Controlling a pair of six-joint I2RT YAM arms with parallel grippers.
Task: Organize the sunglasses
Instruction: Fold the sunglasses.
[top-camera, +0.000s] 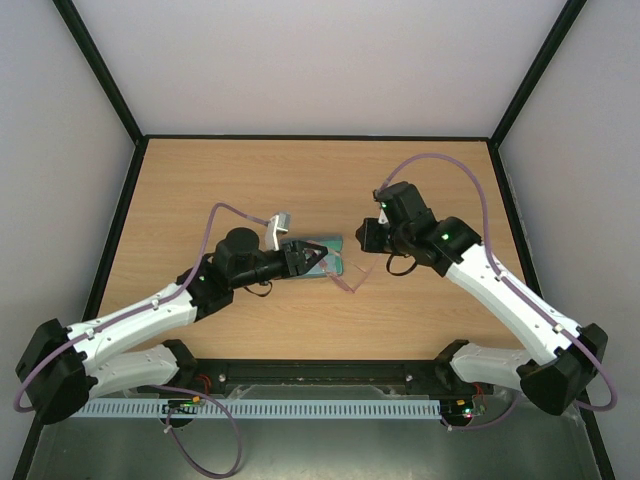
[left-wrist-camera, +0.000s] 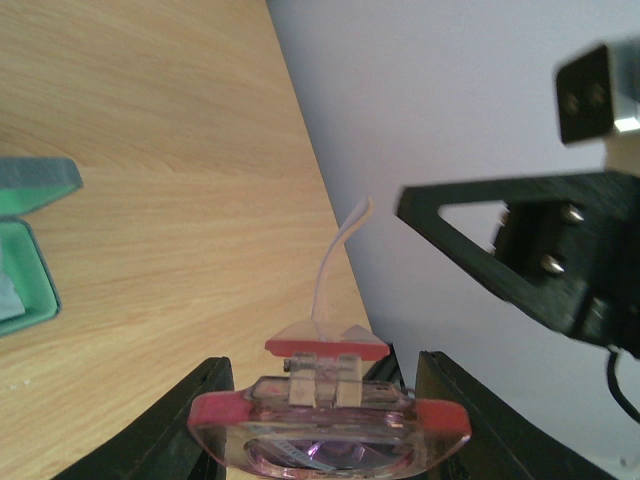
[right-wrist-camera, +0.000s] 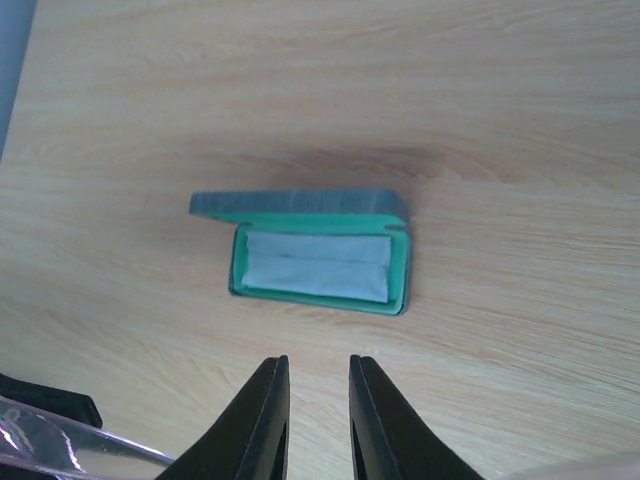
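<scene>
Sunglasses (left-wrist-camera: 330, 425) clamped in left gripper (top-camera: 303, 259), mid-frame in the top view, just beside open case (right-wrist-camera: 300, 203) on table (right-wrist-camera: 500, 120); not yet inside. Right gripper (right-wrist-camera: 318, 400) empty, fingers slightly apart. Judged remaining: insert sunglasses, shut case.

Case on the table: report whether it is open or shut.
Open: the case has its lid raised, exposing the green interior with a pale cloth inside.

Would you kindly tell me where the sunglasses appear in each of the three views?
Top external: the sunglasses are at the picture's centre, at the left gripper.
Left wrist: bottom centre, clamped between the fingers.
Right wrist: only a translucent sliver, apparently theirs, at the bottom-left corner.
Shared landmark: the open green-lined case, seen in all three views.
</scene>
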